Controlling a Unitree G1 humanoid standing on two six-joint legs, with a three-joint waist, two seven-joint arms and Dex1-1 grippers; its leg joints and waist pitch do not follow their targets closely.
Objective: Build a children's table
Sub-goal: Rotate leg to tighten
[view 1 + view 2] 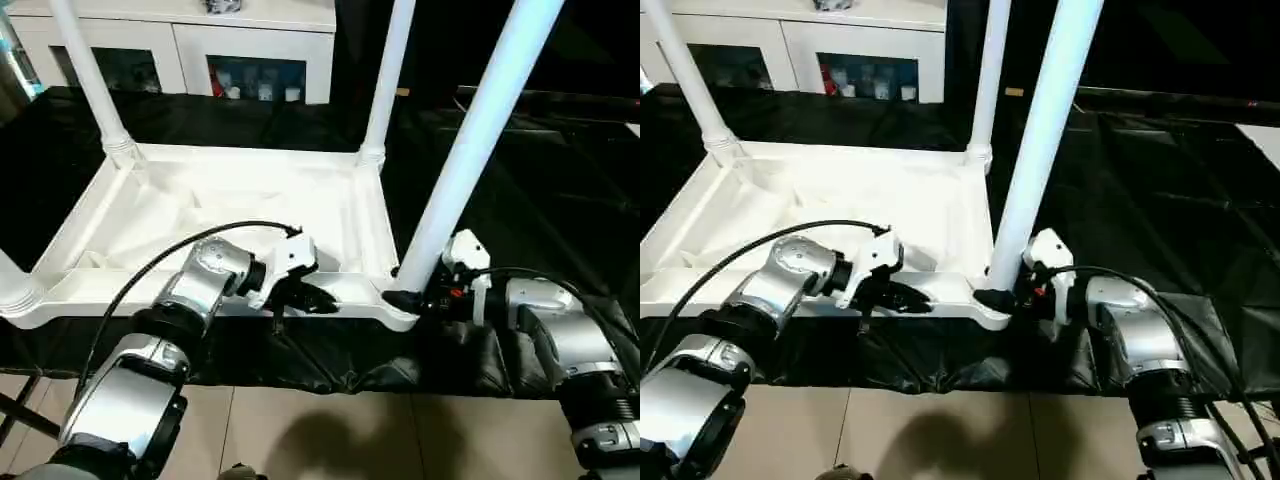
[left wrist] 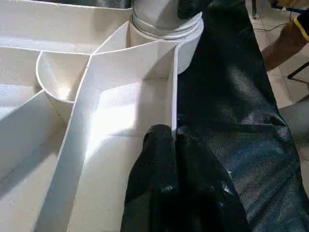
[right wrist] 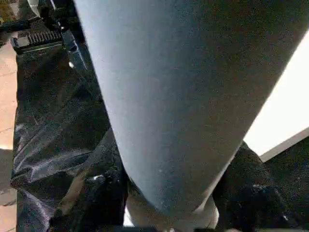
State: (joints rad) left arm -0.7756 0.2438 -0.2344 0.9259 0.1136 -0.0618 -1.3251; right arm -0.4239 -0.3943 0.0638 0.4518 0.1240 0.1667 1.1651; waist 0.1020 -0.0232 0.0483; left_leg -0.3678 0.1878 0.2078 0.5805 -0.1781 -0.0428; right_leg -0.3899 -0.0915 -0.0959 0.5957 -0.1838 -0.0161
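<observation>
- Four legs matter here. From the head camera I see the upturned table top (image 1: pixel 200 215) on the black sheet (image 1: pixel 560 200), with two legs standing in the far sockets and a third at my near left corner.
- In the same view my right gripper (image 1: pixel 405 298) clamps the fourth leg (image 1: pixel 470 150) at its base, over the near right corner socket (image 1: pixel 400 310). Its long axis leans up and away from the hand.
- On the left wrist camera, my left gripper (image 2: pixel 166 145) pinches the near rim (image 2: pixel 175 101) narrowly, bracing the top.
- On the right wrist camera, the leg rises between the fingers (image 3: pixel 251 193).
- I read no brand or writing anywhere.
</observation>
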